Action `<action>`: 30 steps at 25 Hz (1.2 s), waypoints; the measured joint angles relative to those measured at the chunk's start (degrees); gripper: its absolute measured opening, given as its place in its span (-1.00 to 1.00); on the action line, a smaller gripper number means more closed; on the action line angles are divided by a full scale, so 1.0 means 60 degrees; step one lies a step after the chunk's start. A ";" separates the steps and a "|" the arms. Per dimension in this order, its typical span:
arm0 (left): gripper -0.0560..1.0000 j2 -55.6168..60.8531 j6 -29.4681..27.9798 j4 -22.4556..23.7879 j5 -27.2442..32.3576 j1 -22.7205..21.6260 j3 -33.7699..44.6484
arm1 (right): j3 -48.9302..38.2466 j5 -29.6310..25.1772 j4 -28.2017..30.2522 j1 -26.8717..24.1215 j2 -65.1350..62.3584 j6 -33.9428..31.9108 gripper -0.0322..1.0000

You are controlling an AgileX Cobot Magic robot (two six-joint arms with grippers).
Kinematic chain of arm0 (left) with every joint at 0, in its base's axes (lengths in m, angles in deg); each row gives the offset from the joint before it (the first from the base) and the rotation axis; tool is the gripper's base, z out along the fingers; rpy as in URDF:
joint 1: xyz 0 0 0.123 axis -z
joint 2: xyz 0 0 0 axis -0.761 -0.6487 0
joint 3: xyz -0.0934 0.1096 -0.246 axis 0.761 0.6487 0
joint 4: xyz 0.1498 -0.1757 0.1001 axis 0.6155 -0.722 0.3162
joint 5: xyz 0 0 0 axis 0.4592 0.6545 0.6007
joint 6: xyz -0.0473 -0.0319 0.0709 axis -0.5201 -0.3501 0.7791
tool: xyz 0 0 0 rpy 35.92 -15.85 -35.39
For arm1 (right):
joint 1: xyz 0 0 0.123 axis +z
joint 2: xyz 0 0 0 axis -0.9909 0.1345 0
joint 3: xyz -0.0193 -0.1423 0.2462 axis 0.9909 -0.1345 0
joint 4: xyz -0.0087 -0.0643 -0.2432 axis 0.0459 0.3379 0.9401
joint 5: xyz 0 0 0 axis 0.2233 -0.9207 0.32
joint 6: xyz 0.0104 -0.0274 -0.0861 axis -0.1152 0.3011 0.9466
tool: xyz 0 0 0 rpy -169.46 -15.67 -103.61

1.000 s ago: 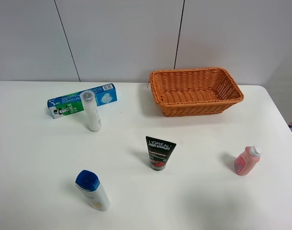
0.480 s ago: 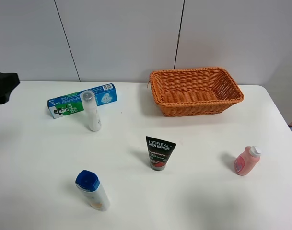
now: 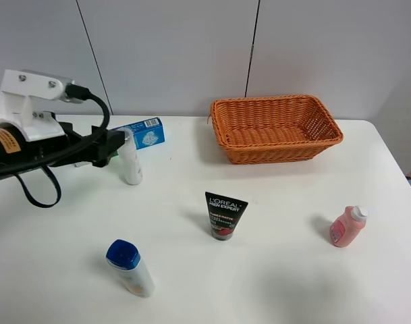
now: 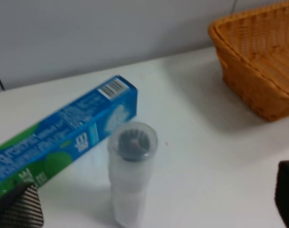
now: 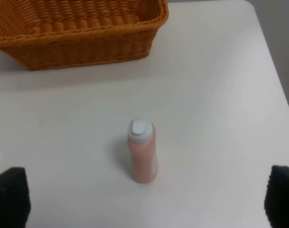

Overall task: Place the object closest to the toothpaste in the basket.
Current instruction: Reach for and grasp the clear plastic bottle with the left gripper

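The blue and green toothpaste box [image 3: 143,132] lies at the back left, its left part hidden by my left arm; it also shows in the left wrist view [image 4: 63,133]. A clear white bottle [image 3: 130,162] stands upright right in front of it, also in the left wrist view [image 4: 130,175]. The orange wicker basket [image 3: 279,148] sits at the back right and is empty, seen also in the wrist views [image 4: 239,80] [image 5: 87,50]. My left gripper [image 3: 109,148] [image 4: 152,203] is open and empty, just short of the bottle. My right gripper [image 5: 146,199] is open and empty.
A black L'Oreal tube [image 3: 224,216] stands mid-table. A blue-capped bottle [image 3: 131,268] stands at the front left. A pink bottle [image 3: 347,226] stands at the right, also in the right wrist view [image 5: 143,152]. A wall runs behind the table.
My left arm has come in from the left edge and moved right, up to the toothpaste box and the clear bottle. Nothing on the table has moved.
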 joint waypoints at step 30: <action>0.99 -0.6020 -0.0049 0.0206 -0.8256 -0.1045 0.0858 | 0.0000 0.0000 0.0000 0.0000 0.0000 0.0000 0.99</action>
